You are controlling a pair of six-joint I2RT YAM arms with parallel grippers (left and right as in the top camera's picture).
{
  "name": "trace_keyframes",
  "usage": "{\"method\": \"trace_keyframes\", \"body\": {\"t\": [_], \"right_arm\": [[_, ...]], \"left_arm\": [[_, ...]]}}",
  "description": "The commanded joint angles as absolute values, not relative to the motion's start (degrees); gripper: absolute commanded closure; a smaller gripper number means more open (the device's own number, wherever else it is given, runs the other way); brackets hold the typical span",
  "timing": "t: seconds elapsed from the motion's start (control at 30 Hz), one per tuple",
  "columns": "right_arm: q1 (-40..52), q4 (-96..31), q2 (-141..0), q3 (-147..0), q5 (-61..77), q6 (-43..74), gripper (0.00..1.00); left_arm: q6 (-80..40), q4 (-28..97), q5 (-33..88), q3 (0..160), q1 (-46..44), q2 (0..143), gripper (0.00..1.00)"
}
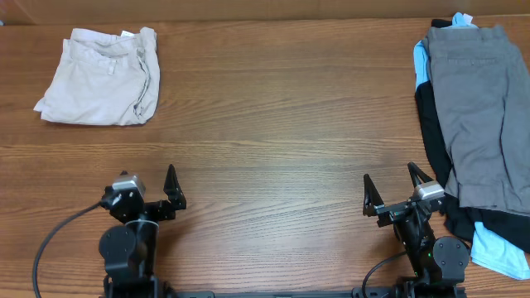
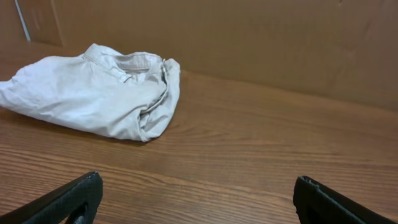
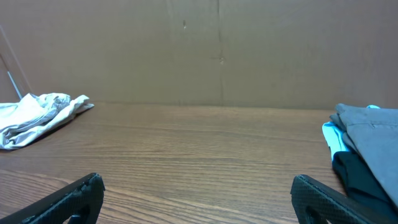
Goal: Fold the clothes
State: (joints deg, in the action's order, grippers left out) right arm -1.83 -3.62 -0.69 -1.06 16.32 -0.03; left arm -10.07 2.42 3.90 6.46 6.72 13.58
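The pale beige shorts [image 1: 99, 76] lie folded at the far left of the table; they also show in the left wrist view [image 2: 87, 90] and the right wrist view [image 3: 37, 115]. Grey shorts [image 1: 484, 108] lie spread on top of a black garment [image 1: 431, 124] and a light-blue garment [image 1: 421, 62] at the right edge, and show in the right wrist view [image 3: 373, 134]. My left gripper [image 1: 149, 178] [image 2: 198, 186] is open and empty near the front edge. My right gripper [image 1: 389, 175] [image 3: 198, 186] is open and empty, just left of the pile.
The wooden table [image 1: 281, 108] stretches between the two groups of clothes. A brown wall panel [image 2: 280, 37] closes off the far side. The pile's black [image 3: 354, 174] and light-blue [image 3: 333, 135] layers stick out towards my right arm.
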Motion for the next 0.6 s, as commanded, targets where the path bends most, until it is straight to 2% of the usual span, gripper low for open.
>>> {"method": "trace_keyframes", "body": {"t": [0.0,0.57], "right_arm": [[-1.56,-3.29,-0.23,-0.47,16.56,-0.25,0.0],[-1.56,-3.29,-0.23,-0.47,16.56,-0.25,0.0]], "left_arm": [[-9.45,2.31,3.88,2.59,6.5,8.64,0.0],[-9.19,4.27,3.44,0.27,6.33,0.16,0.0]]}}
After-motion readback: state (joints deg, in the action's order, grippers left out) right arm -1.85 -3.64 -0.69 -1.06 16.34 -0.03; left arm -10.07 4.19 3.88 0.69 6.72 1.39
